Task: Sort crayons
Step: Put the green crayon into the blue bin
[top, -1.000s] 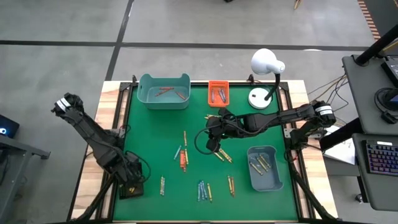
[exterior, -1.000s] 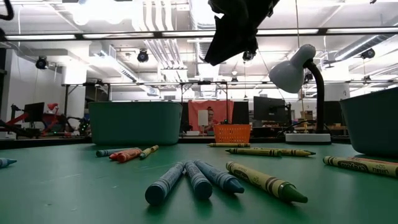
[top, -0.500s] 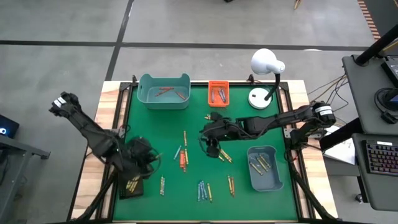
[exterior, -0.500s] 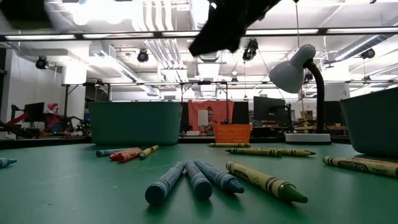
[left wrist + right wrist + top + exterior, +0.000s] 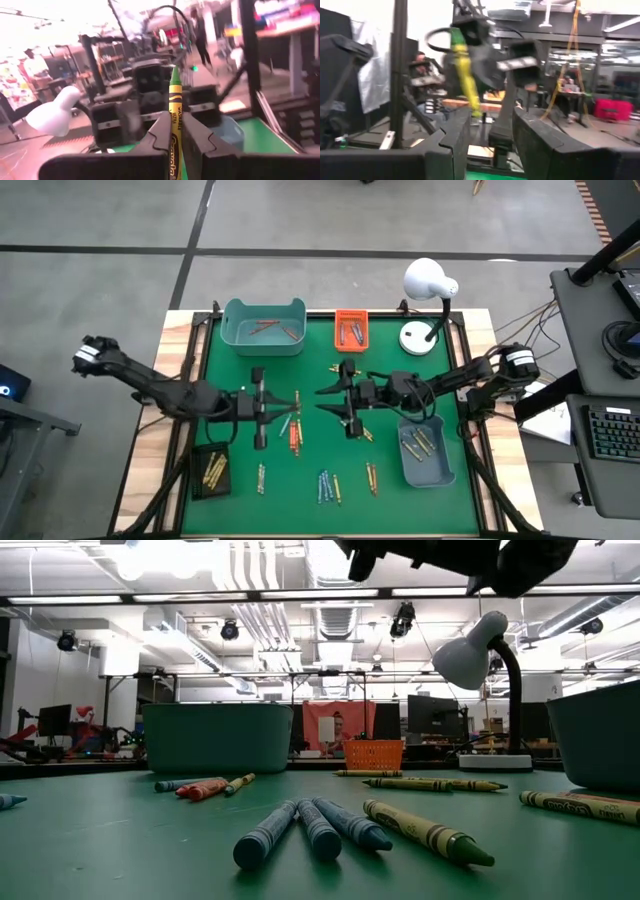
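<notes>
My left gripper point(image 5: 283, 408) is level above the table's middle, shut on a yellow crayon with a green tip point(image 5: 175, 107). My right gripper point(image 5: 322, 400) faces it from the right, open and empty, a short way off; its fingers point(image 5: 452, 135) stand apart. The held crayon also shows in the right wrist view point(image 5: 465, 70). Loose crayons lie on the green mat: orange ones point(image 5: 295, 436), blue ones point(image 5: 324, 485), yellow ones point(image 5: 360, 430). They also show in the low view point(image 5: 320, 828). My left gripper pinches the crayon's wrapped shaft point(image 5: 173, 142) between its two fingers point(image 5: 159, 136). The fingers are level and point toward the table's right; the crayon lies across them. Its green tip point(image 5: 175, 75) sticks out from between the fingertips, lifted clear of the table.
A teal bin point(image 5: 263, 327) with red crayons and an orange tray point(image 5: 351, 329) stand at the far edge. A blue-grey bin point(image 5: 425, 448) with yellow crayons is near right, a black tray point(image 5: 212, 473) near left. A white lamp point(image 5: 428, 290) stands far right.
My left gripper has gone from the black tray at the near left up and toward the table's middle, turning level to point right. My right gripper has turned from pointing down over the mat to level, facing the left gripper.
</notes>
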`<control>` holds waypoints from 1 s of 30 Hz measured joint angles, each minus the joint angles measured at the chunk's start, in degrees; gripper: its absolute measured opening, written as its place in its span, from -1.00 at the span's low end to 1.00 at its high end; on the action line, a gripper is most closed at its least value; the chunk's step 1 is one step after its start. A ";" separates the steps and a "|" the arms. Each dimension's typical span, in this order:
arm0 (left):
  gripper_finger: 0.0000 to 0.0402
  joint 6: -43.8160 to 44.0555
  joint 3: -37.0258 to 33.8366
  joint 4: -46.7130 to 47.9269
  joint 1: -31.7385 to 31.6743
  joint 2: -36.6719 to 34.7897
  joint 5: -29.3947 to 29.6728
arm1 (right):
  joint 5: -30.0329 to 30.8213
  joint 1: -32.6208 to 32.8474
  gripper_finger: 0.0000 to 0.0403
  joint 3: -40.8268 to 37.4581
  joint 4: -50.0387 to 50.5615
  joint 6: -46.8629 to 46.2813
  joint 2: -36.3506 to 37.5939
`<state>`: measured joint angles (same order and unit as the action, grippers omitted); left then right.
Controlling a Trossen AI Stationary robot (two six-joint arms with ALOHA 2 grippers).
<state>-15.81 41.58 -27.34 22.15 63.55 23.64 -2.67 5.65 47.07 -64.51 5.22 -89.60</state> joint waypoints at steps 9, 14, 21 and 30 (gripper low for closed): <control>-1.00 0.69 -10.14 -26.28 -3.14 5.53 -1.79 | 1.62 0.50 -0.33 0.87 -0.49 0.66 -0.09; -1.00 0.83 -10.47 -29.94 -4.09 7.43 -1.68 | 2.68 0.35 -0.33 2.14 -0.22 1.35 -0.17; -1.00 1.39 -8.58 -30.16 -5.93 11.14 -1.62 | 2.73 0.33 -0.33 6.01 2.90 3.00 -1.29; -1.00 2.00 -7.78 -30.37 -5.99 13.19 -1.62 | 2.77 0.33 -0.43 8.11 5.94 3.66 -1.33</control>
<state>-13.81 33.80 -57.70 16.16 76.74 22.02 0.10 5.98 55.18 -58.57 8.89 -90.94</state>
